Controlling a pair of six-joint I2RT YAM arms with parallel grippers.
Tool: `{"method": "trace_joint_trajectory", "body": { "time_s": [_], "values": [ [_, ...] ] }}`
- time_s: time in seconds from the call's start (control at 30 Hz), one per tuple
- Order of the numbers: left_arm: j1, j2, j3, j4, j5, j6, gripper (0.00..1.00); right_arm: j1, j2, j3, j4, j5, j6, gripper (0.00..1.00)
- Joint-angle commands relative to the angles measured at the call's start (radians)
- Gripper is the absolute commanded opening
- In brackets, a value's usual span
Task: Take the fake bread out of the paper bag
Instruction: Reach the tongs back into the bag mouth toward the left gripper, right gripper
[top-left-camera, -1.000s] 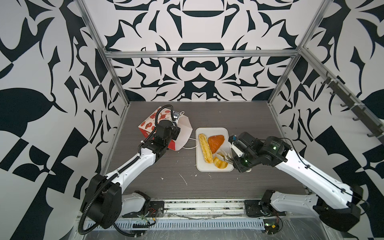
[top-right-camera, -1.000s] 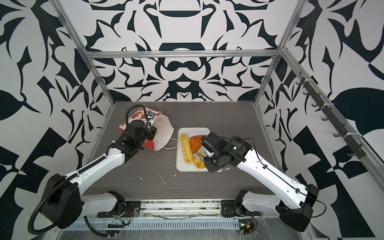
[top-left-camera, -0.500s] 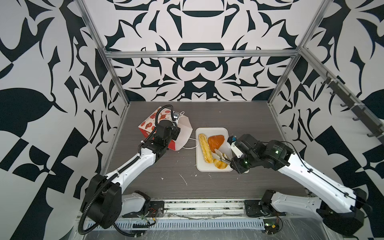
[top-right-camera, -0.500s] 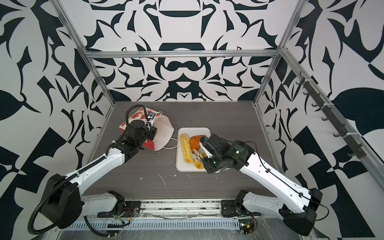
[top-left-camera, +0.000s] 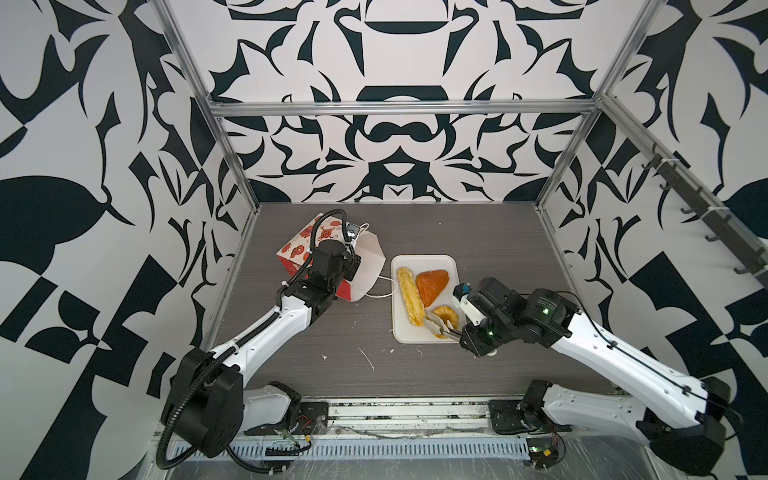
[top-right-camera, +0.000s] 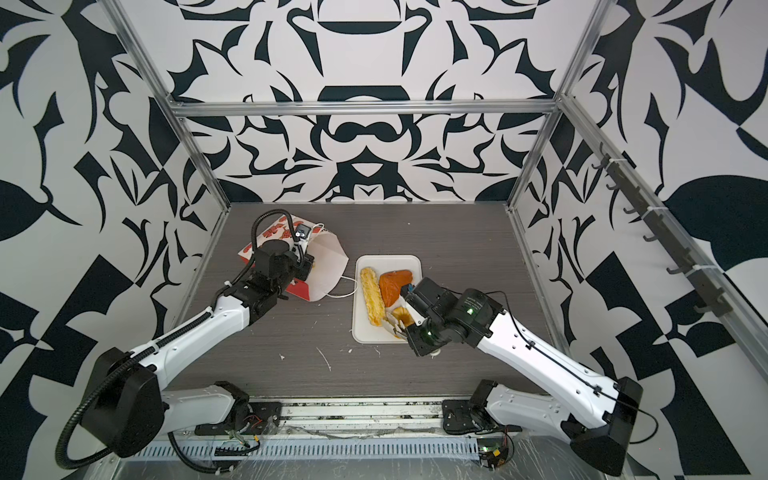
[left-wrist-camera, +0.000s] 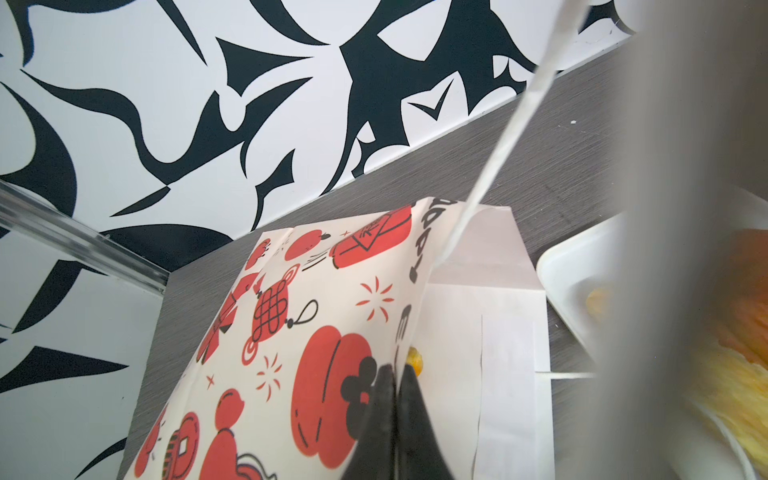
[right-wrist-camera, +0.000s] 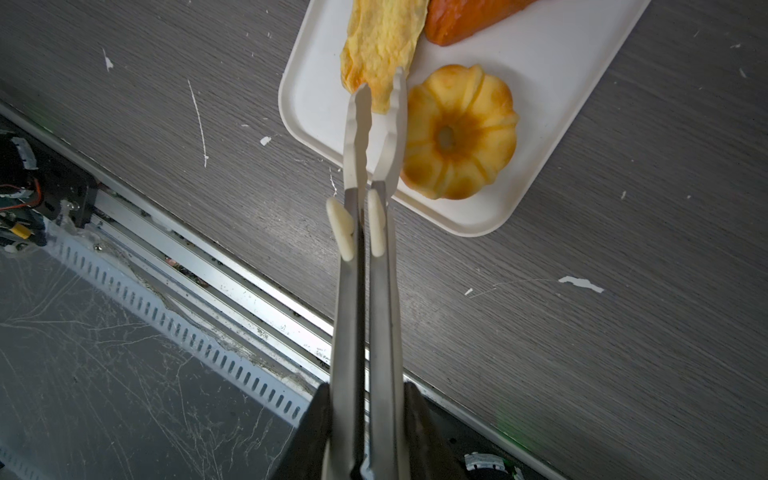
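Observation:
The paper bag (top-left-camera: 299, 249) lies on its side at the left, its white mouth (top-right-camera: 328, 262) facing the tray. My left gripper (left-wrist-camera: 395, 370) is shut on the bag's upper rim (left-wrist-camera: 316, 316). A yellow bit of fake bread (left-wrist-camera: 415, 359) shows inside the mouth. On the white tray (top-left-camera: 424, 262) lie a long stick (top-left-camera: 409, 297), a triangular piece (top-left-camera: 432, 284) and a ring bun (top-left-camera: 445, 316). My right gripper (right-wrist-camera: 365, 399) is shut on metal tongs (right-wrist-camera: 357, 291). Their tips hang nearly together between the stick (right-wrist-camera: 382, 37) and the bun (right-wrist-camera: 461, 133), holding nothing.
The bag's white cord handle (top-left-camera: 384, 291) trails on the table between the bag and the tray. Small white scraps (top-left-camera: 368, 359) dot the dark tabletop in front of the tray. A metal rail (top-left-camera: 395, 409) runs along the table's front edge, and patterned walls close in the other sides.
The right arm has shifted slightly toward the front left and the tongs' arms have drawn closer together beside the ring bun. The left arm and the bag have not moved.

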Motion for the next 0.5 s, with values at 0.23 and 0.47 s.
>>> {"method": "trace_joint_trajectory", "body": {
  "time_s": [0.23,0.47],
  "values": [
    [0.004,-0.031,0.032,-0.038,0.040,-0.002,0.00,0.002,-0.024,0.045,0.148,-0.003,-0.043,0.23],
    [0.004,-0.044,0.048,-0.079,0.049,0.004,0.00,0.001,0.032,0.035,0.461,-0.022,-0.091,0.23]
  ]
}}
